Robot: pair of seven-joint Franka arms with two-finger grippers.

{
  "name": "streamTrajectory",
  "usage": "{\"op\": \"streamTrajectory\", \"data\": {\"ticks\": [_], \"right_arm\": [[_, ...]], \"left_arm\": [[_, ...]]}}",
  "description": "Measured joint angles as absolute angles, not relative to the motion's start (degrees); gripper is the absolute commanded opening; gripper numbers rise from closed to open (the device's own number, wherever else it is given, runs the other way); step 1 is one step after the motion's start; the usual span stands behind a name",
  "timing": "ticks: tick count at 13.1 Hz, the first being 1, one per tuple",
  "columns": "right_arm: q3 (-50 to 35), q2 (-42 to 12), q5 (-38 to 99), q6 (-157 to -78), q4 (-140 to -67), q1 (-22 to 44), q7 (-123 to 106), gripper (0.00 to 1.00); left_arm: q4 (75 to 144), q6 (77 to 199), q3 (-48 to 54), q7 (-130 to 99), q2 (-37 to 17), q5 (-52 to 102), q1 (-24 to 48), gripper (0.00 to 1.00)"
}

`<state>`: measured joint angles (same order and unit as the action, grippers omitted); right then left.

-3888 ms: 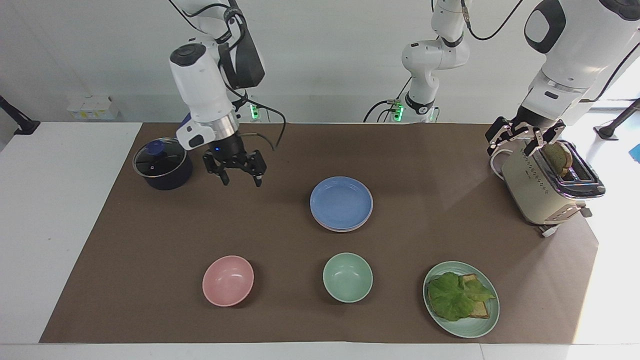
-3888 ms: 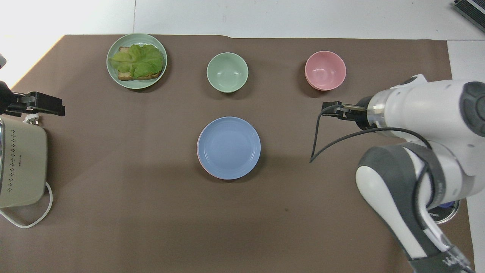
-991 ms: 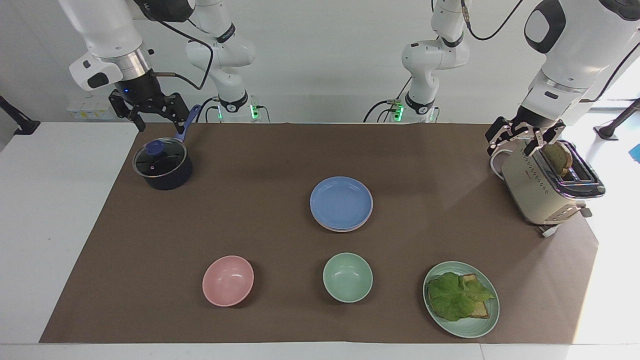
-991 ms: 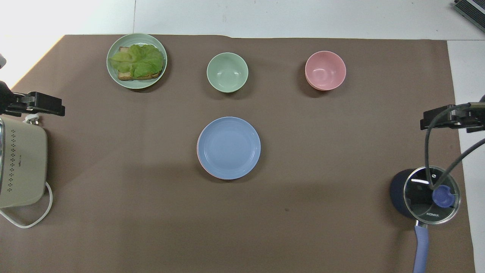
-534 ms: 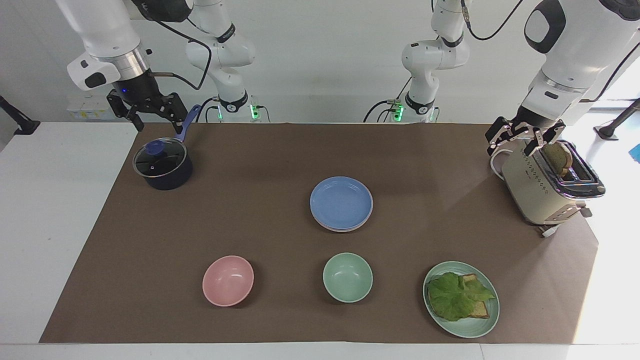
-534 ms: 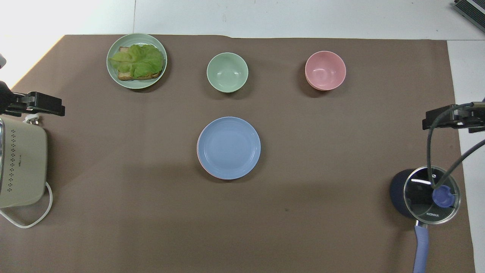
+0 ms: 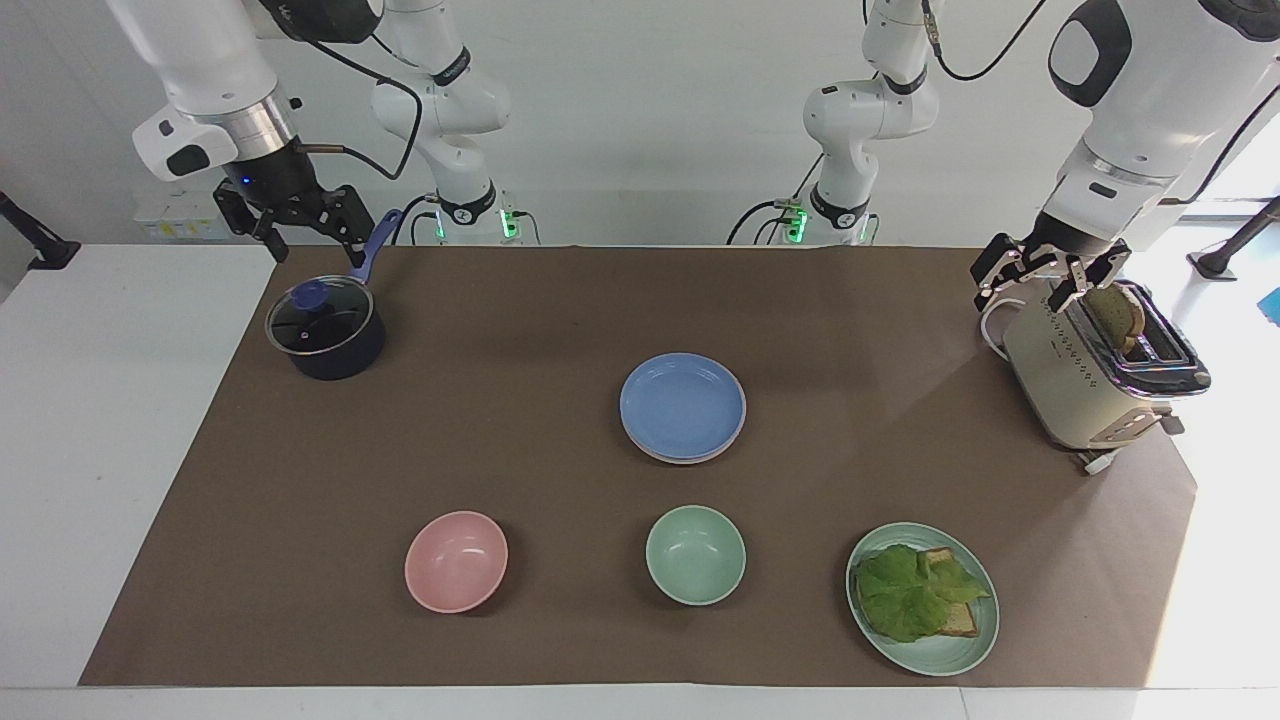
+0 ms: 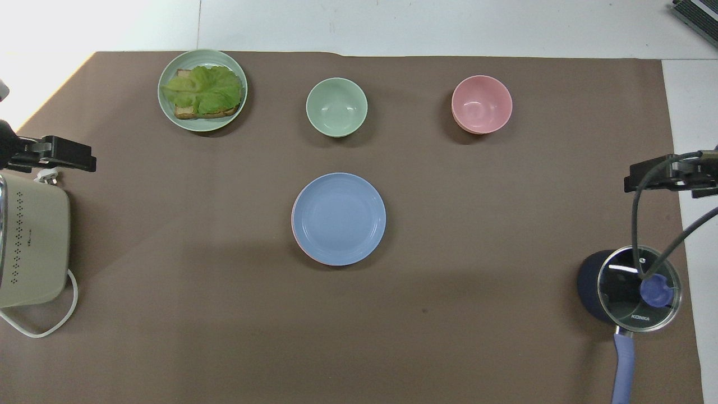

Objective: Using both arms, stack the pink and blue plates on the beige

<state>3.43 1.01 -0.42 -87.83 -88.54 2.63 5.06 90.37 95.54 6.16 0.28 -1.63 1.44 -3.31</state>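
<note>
Cornflower-blue and matte, the blue plate (image 7: 683,404) tops a neat stack at the middle of the brown paper mat (image 7: 560,320), its shallow round well ringed by a faint raised rim; a thin pale pink plate (image 8: 297,238) edge peeks out just beneath it, and whatever lies lower in the stack cannot be made out. Farther from the robots sit a smooth mint-green bowl (image 7: 695,554), a deeper pink bowl (image 7: 456,561) toward the right arm's end, and a mint-green plate (image 7: 972,645) bearing a crinkled lettuce leaf on toast toward the left arm's end, all well apart from the stack. At the right arm's end, near the robots, stands a dark navy saucepan (image 7: 330,350) with a glass lid, a blue knob and a blue handle. The right gripper (image 7: 300,228) hangs in the air above the mat's corner by that pan, black fingers spread apart and holding nothing. At the other end a glossy cream toaster (image 7: 1075,385) with a chrome top carries a slice of bread in its slot; the left gripper (image 7: 1040,275) hovers over the toaster's edge, its fingers likewise apart and empty
</note>
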Motion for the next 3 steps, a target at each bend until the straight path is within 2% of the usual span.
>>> {"op": "streamTrajectory", "data": {"ticks": [3], "right_arm": [[3.20,1.27,-0.40,-87.58,-88.86,2.65,5.17,1.00]], "left_arm": [[90.37,95.54,6.16,0.28,-1.63,1.44,-3.31,1.00]]}}
